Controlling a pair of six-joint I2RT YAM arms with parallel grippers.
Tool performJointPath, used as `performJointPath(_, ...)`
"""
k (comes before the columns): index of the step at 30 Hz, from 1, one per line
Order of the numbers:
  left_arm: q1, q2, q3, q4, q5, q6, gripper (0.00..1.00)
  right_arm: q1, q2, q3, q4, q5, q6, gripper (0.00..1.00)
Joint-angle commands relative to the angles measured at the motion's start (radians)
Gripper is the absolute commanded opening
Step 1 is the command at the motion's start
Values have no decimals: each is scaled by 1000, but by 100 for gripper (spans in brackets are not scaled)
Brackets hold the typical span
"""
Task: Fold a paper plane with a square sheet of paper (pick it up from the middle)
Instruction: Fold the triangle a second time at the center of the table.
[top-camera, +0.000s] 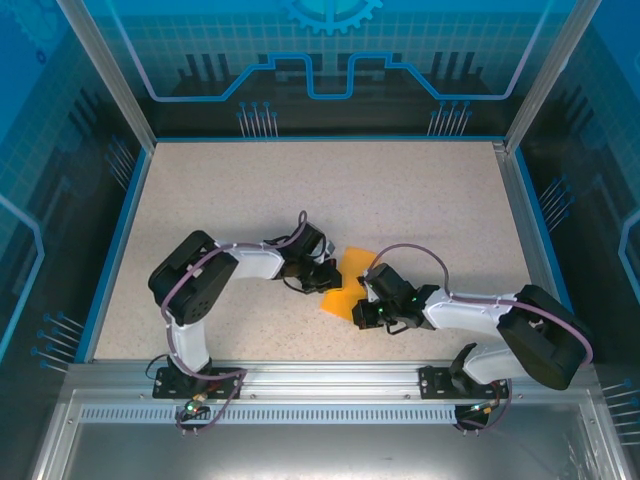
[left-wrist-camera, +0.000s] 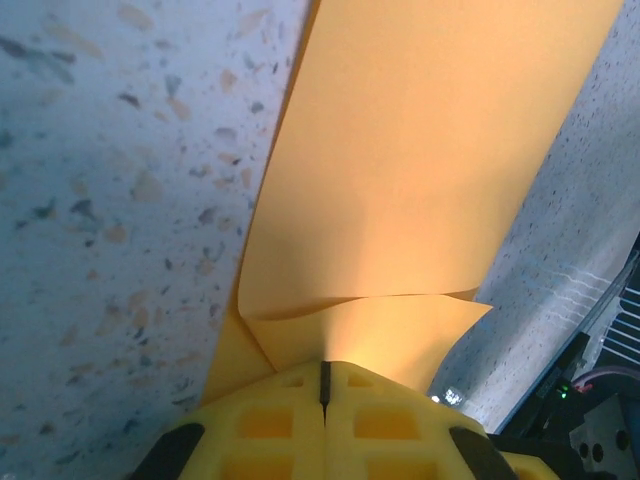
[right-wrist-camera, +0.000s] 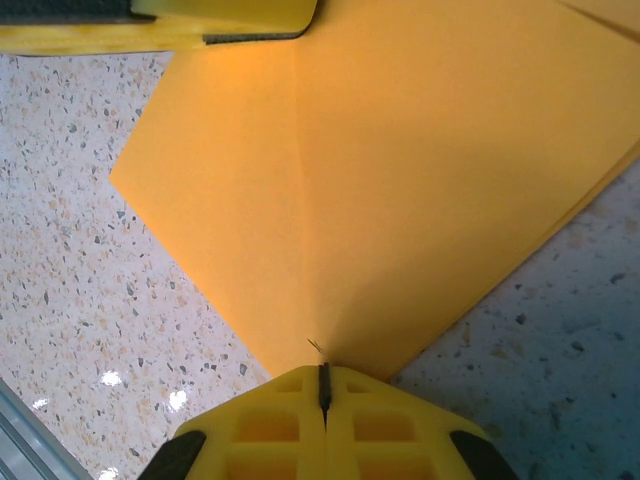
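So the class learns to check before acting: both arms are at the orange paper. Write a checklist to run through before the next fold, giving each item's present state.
1. Left gripper shut on the paper sheet: ok.
2. Right gripper shut on the sheet's edge: ok.
3. Centre crease visible on the sheet: ok.
4. Grippers apart, not touching each other: ok.
5. Sheet lying flat against the table: cannot tell.
6. Sheet narrowed into a finished dart: not ok, it is broad.
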Motion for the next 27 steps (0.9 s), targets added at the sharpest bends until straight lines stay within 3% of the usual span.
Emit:
performJointPath(1, 28, 47, 40, -46, -45, 50, 3, 20, 1, -48, -155, -14, -5, 1)
performJointPath(21, 60, 104, 53, -55, -16, 92, 4, 12, -157, -49, -226, 1, 13, 2)
performJointPath(27, 60, 103, 44, -47, 8, 90, 4, -47, -171, -6, -107, -43, 32, 3)
